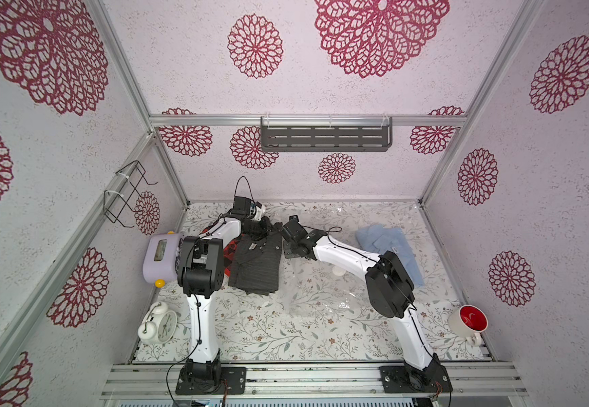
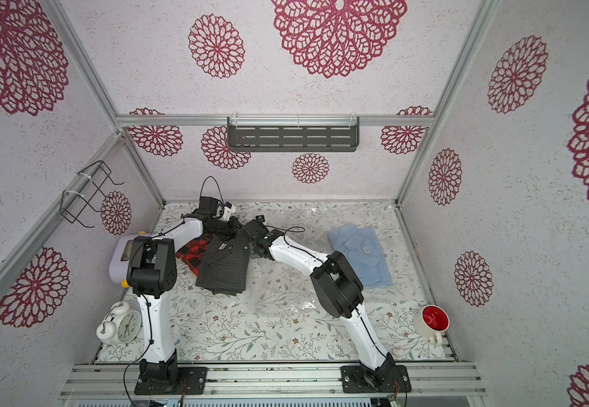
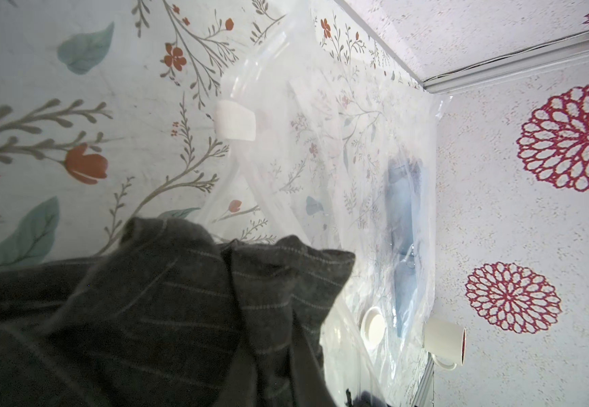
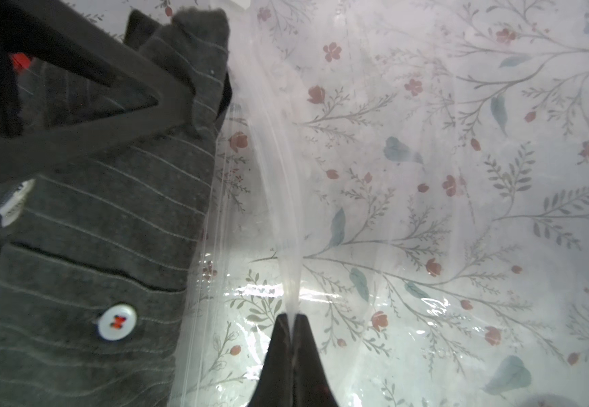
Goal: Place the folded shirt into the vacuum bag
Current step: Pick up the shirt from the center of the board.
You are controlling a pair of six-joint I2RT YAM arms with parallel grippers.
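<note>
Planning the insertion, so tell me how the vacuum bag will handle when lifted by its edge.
Probably floppy: the vacuum bag tents into a creased ridge where the right gripper pinches it. Likely slippery, given its glossy glare. It looks like thin film, so the slack part may sag against the dark striped shirt.

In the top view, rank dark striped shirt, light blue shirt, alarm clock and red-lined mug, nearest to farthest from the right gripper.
From the right gripper, shut on the vacuum bag:
1. dark striped shirt, right beside it.
2. light blue shirt, toward the right wall.
3. alarm clock, near left corner.
4. red-lined mug, near right corner.
</note>
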